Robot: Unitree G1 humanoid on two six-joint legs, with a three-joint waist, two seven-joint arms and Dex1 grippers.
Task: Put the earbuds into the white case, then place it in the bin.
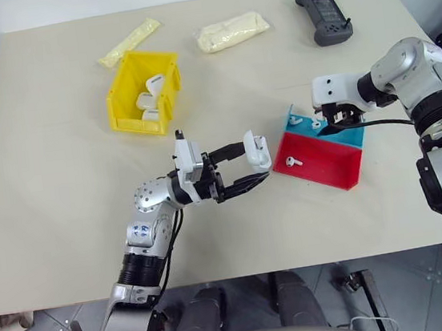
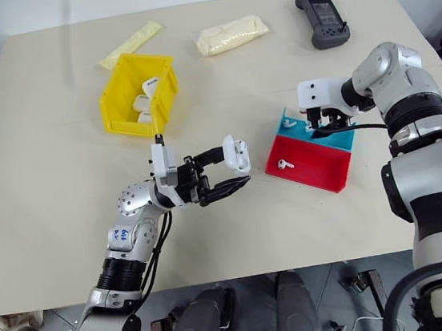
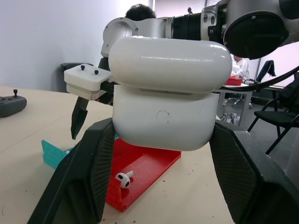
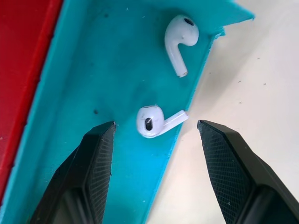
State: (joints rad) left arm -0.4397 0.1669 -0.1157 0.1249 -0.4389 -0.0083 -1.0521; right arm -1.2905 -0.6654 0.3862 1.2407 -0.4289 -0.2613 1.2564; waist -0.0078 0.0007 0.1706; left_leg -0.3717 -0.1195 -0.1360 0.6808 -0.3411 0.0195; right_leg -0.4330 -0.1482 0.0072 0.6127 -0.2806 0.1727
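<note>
Right gripper point(image 4: 154, 140) hovers, jaws spread, over two earbuds point(image 4: 156, 121) in the tray's teal compartment point(image 1: 300, 120); left gripper point(image 1: 255, 168) clamps the white case point(image 1: 257, 151), lid raised. Step: earbud pickup. Next: straddle the nearer bud and close. Beige table point(image 1: 63, 193); yellow bin point(image 1: 144, 92) well apart.

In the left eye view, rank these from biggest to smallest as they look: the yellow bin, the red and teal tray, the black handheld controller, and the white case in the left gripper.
1. yellow bin and red-and-teal tray: look alike, no clear ranking
2. black controller
3. white case, held in the left gripper
</note>
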